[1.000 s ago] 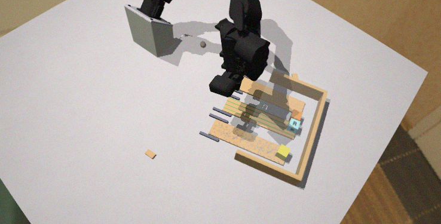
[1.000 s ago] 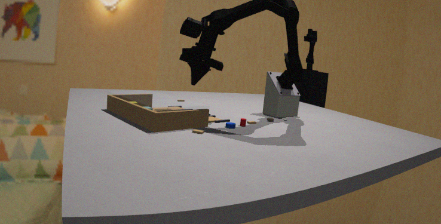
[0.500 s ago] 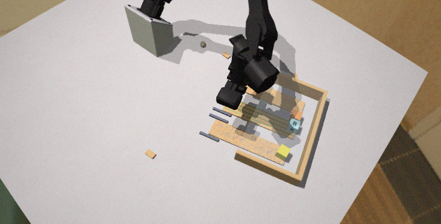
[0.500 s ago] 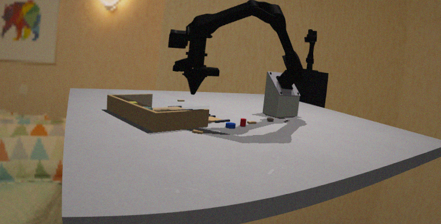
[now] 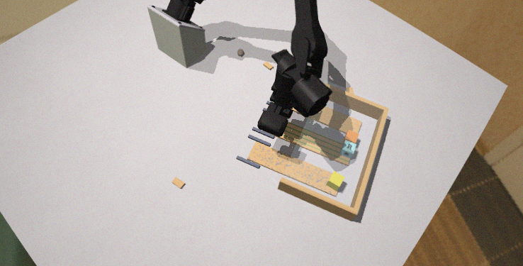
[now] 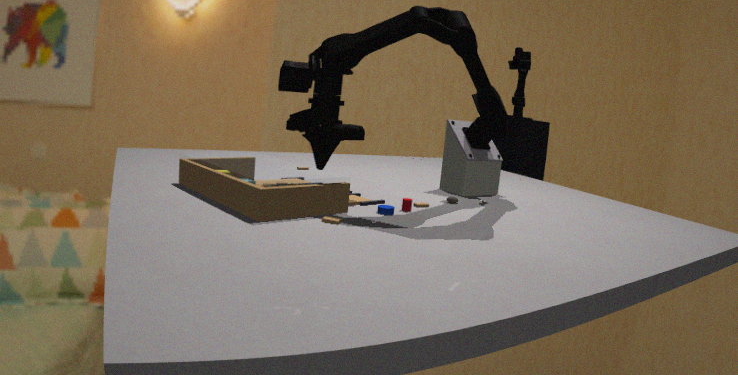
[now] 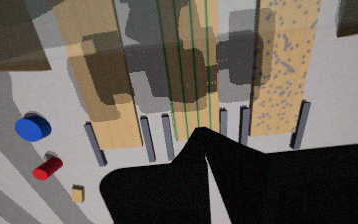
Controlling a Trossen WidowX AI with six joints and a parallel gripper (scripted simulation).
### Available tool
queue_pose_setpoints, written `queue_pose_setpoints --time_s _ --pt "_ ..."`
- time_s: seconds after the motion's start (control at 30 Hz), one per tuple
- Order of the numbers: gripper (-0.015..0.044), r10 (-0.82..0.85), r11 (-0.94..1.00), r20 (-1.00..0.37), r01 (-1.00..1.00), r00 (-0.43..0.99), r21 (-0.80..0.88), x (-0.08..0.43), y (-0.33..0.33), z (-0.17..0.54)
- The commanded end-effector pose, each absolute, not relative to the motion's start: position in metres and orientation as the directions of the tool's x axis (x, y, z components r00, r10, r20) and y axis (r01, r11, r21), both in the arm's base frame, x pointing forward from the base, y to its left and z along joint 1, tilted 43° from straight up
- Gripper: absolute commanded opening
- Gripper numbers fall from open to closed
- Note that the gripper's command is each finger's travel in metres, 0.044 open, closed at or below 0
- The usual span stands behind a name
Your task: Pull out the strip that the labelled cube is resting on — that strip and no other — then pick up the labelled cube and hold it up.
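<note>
The light-blue cube labelled R (image 5: 349,148) rests on the far end of the green-striped strip (image 5: 315,142) (image 7: 193,117). An orange cube (image 5: 351,135) is close beside it, at the end of the plain strip (image 5: 353,121) (image 7: 118,132). A yellow cube (image 5: 335,180) sits on the far end of the speckled strip (image 5: 289,164) (image 7: 281,75). My gripper (image 6: 320,166) (image 7: 200,132) is shut and empty, pointing down above the table. In the wrist view its tips overlap the near end of the green-striped strip. The fingertips are hidden in the top view.
A wooden wall (image 5: 371,161) (image 6: 299,201) surrounds the strips on three sides. Dark rails (image 7: 96,145) flank their near ends. A blue disc (image 6: 385,210) (image 7: 29,130), a red cylinder (image 6: 407,204) (image 7: 43,171) and small wooden pieces (image 5: 178,182) lie outside the wall.
</note>
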State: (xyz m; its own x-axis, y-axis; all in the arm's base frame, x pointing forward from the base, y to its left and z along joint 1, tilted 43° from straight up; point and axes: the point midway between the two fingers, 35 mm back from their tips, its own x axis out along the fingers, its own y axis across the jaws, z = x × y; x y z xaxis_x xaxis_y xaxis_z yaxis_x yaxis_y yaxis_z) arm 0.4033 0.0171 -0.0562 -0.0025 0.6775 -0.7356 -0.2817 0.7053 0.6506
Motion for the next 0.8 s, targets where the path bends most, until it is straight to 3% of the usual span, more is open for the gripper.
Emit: queue_pose_setpoints --time_s 0.0,0.77 --pt "0.0 0.681 0.704 -0.732 -0.271 -0.005 0.656 0.402 0.021 -0.063" --pt "0.0 0.683 0.702 -0.731 -0.272 -0.005 0.658 0.399 0.044 -0.089"
